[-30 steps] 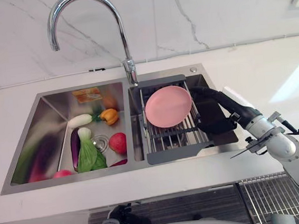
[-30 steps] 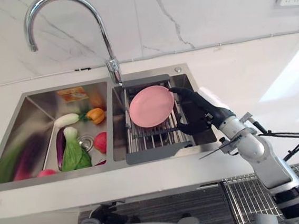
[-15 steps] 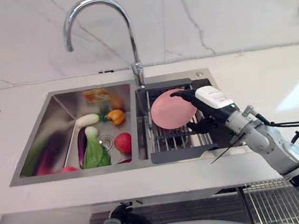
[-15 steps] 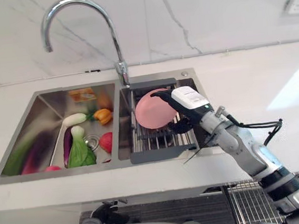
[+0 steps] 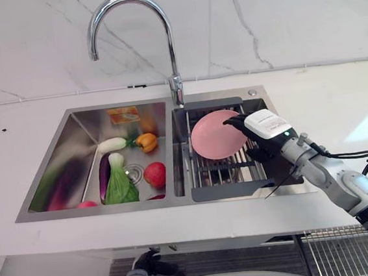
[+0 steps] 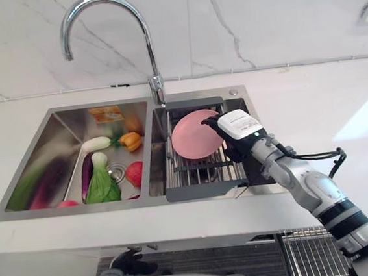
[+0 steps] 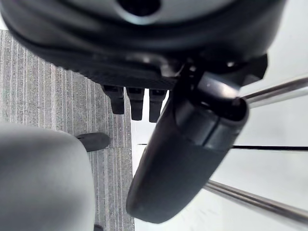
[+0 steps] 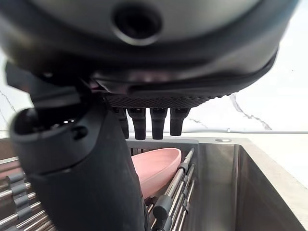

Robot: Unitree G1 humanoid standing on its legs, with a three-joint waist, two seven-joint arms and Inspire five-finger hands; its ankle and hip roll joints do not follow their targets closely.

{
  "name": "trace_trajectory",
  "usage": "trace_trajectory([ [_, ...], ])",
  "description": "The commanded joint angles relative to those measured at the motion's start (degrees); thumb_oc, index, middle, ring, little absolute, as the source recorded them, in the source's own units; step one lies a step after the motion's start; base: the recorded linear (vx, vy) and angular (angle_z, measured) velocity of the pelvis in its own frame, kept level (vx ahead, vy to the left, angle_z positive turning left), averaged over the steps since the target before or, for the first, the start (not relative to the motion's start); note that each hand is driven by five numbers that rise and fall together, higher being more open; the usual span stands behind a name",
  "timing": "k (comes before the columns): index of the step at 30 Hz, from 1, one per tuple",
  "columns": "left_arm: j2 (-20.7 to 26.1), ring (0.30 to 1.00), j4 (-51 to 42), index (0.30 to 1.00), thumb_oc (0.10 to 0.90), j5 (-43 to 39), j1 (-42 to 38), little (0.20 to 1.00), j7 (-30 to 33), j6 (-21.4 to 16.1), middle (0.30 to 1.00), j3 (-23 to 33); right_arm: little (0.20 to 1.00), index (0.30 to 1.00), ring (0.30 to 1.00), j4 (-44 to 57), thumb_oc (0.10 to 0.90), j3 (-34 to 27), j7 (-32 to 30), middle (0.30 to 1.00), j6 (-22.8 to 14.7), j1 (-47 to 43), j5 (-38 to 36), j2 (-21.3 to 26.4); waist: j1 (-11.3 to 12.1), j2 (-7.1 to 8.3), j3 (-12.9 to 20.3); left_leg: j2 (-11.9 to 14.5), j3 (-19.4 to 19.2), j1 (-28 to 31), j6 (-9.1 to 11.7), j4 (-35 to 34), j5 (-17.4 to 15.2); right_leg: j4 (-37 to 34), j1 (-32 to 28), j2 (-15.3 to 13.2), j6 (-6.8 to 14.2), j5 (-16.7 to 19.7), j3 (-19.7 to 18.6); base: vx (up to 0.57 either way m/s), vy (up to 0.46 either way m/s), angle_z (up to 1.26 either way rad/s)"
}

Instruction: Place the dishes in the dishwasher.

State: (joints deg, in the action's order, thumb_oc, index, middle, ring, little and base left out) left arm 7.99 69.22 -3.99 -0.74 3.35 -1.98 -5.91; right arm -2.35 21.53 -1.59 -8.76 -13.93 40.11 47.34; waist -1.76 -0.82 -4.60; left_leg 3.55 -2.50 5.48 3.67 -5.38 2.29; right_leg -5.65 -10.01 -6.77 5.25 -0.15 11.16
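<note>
since a second ago the right hand [image 5: 262,134] has swung in from the basin's right wall to the pink plate's [image 5: 215,135] right edge, fingers straight and apart, not yet gripping. the plate leans on the drying rack [image 5: 223,171] in the sink's [image 5: 72,129] right basin, its rim raised for a pinch. the left hand [image 7: 183,144] hangs low, fingers relaxed.

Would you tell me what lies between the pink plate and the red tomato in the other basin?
In the left eye view, the steel divider wall between the basins separates the pink plate from the red tomato.
</note>
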Motion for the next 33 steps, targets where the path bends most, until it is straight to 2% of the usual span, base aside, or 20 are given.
trace_trajectory([
  [1,0.8,0.9,4.9,0.9,0.8,0.4,-1.6,0.9,0.0,-0.7,0.9,-2.9,0.9,0.9,0.9,4.1,0.8,-4.4,-4.8,0.9,-0.6,-5.4,-5.2,-0.3,1.6,2.99,0.8,0.9,-3.0,2.9,-0.3,1.6,-6.4,2.0,0.5,-5.1,3.9,-2.3,-2.9,0.0,0.0,0.0],
  [14,0.3,0.9,3.4,0.9,0.8,0.8,-1.9,0.9,-0.7,-1.2,0.9,-5.0,0.9,0.9,0.9,0.0,0.8,1.7,-2.9,0.9,-1.3,-8.8,-3.5,-1.4,2.1,3.0,1.0,0.8,-3.1,3.3,-0.3,1.4,-6.5,1.8,0.1,-5.1,3.9,-2.3,-2.7,0.0,0.0,0.0],
  [18,0.4,0.9,3.8,0.9,0.8,0.7,-1.4,0.9,-0.6,-1.2,0.9,-5.8,0.9,0.9,0.9,-5.6,0.8,5.2,-3.3,0.9,-0.4,-11.8,-1.9,-3.0,2.9,3.06,0.9,0.8,-2.5,3.1,-0.3,1.3,-6.4,1.7,0.1,-5.1,3.9,-2.3,-2.2,0.0,0.002,0.01],
  [24,0.5,0.9,4.0,0.9,0.8,0.8,-1.0,0.9,-0.6,-1.3,0.9,-6.5,0.9,0.9,0.9,-9.8,0.8,7.1,-4.6,0.9,0.9,-14.4,-0.4,-5.0,3.5,3.12,0.7,0.7,-2.2,2.9,-0.3,1.2,-6.3,1.6,0.0,-5.1,3.8,-2.2,-1.8,0.0,0.003,0.01],
  [25,0.5,0.9,4.0,0.9,0.8,0.9,-1.0,0.9,-0.6,-1.3,0.9,-6.5,0.766,0.766,0.766,-10.6,0.711,7.4,-5.2,0.766,1.1,-14.8,0.1,-5.4,3.6,3.13,0.7,0.7,-2.2,2.9,-0.3,1.1,-6.3,1.6,0.0,-5.1,3.9,-2.2,-1.7,0.0,0.0,0.0],
  [26,0.5,0.9,4.0,0.9,0.8,0.9,-1.0,0.9,-0.6,-1.3,0.9,-6.5,0.766,0.766,0.766,-10.6,0.711,7.4,-5.2,0.766,1.1,-14.8,0.1,-5.4,3.6,3.13,0.7,0.7,-2.2,2.9,-0.3,1.1,-6.3,1.6,0.0,-5.1,3.9,-2.2,-1.7,0.0,0.016,0.04],
  [27,0.6,0.9,3.9,0.9,0.8,1.0,-1.0,0.9,-0.1,-1.4,0.9,-6.7,0.3,0.3,0.3,-11.3,0.4,7.1,-7.5,0.3,1.8,-15.0,2.1,-5.6,3.7,3.1,0.6,0.6,-2.0,2.9,-0.3,1.1,-6.3,1.5,0.0,-5.1,3.9,-2.2,-1.5,0.0,0.012,0.03],
  [33,0.6,0.9,3.4,0.9,0.8,2.3,-1.3,0.9,1.2,-1.3,0.9,-6.8,0.3,0.3,0.3,-9.1,0.4,3.7,-12.0,0.3,3.7,-13.0,4.9,-6.3,3.5,3.08,0.4,0.5,-1.9,2.5,-0.3,1.1,-6.3,1.6,0.3,-5.2,4.0,-2.1,-1.4,0.0,0.013,0.06],
])
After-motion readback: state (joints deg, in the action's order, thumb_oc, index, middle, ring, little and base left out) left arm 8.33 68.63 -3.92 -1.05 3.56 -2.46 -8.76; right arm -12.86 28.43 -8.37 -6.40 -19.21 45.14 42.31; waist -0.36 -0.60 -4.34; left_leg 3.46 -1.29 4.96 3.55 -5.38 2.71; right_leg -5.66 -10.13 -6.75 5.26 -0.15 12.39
